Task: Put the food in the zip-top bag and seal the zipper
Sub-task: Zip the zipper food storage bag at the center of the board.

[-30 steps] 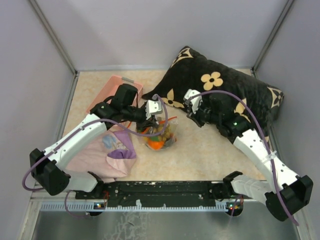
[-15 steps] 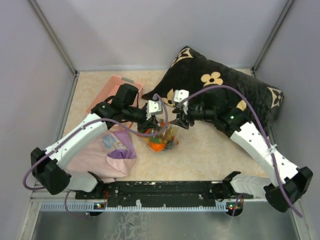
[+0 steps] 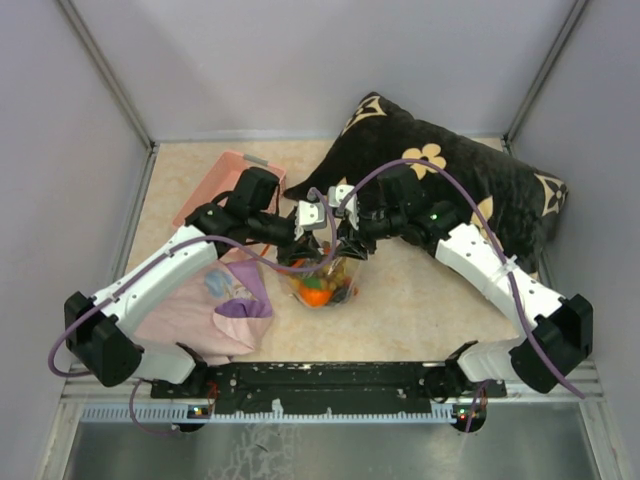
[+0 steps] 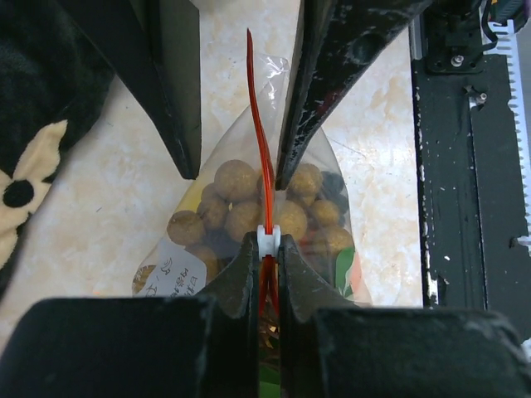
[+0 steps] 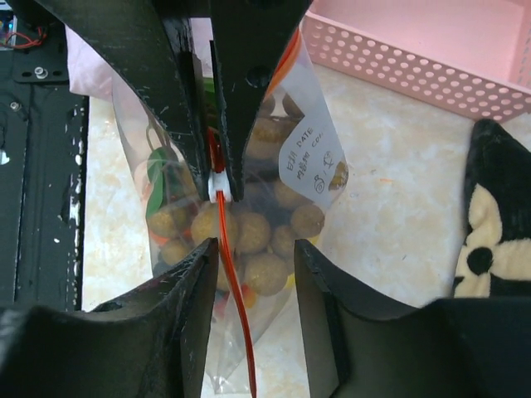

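Observation:
The clear zip-top bag (image 3: 325, 282) hangs upright between both grippers, with the food inside: olive-brown grapes (image 4: 239, 197), dark grapes and an orange fruit (image 3: 315, 296). My left gripper (image 4: 265, 249) is shut on the white slider (image 4: 265, 239) at its end of the orange-red zipper (image 4: 254, 108). My right gripper (image 5: 249, 290) is open, one finger on each side of the zipper (image 5: 233, 282) past the slider (image 5: 218, 187), not gripping it. In the top view the left gripper (image 3: 301, 246) and the right gripper (image 3: 345, 246) meet above the bag.
The pink basket (image 3: 222, 178) stands at the back left and shows in the right wrist view (image 5: 431, 51). A black flowered pillow (image 3: 450, 175) lies at the back right. A pink-purple cloth (image 3: 205, 305) lies at the front left, beside the bag.
My right arm has swung left from the pillow to the bag, and its open fingers now straddle the zipper. The left gripper has kept its hold and hardly moved.

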Action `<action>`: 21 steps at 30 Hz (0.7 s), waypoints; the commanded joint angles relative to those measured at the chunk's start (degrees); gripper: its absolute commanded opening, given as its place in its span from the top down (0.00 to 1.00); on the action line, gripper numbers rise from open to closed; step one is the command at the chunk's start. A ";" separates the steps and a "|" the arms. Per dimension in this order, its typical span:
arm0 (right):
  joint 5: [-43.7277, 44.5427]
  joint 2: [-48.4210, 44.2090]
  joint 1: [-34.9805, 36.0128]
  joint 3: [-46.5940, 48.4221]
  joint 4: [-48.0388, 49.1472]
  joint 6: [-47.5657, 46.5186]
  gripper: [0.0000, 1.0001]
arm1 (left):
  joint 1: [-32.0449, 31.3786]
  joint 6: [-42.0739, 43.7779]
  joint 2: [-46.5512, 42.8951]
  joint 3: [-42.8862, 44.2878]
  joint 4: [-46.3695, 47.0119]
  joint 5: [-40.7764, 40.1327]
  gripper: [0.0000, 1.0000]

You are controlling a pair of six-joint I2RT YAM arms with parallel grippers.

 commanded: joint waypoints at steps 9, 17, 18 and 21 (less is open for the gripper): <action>1.08 0.98 1.35 0.35 1.82 -1.73 1.00 | -1.31 -2.15 -2.10 1.97 2.94 0.32 0.77; 2.70 -1.49 1.38 -0.24 2.82 0.41 1.00 | -1.31 -6.83 -7.87 0.47 -1.88 -3.91 0.43; 2.82 -1.64 1.39 -0.24 3.02 0.55 1.00 | -1.31 -7.33 -8.29 0.44 -2.71 -4.08 0.42; 2.88 -1.62 1.37 -0.11 3.32 0.80 1.00 | -1.31 -9.11 -9.64 0.17 -4.38 -3.98 0.37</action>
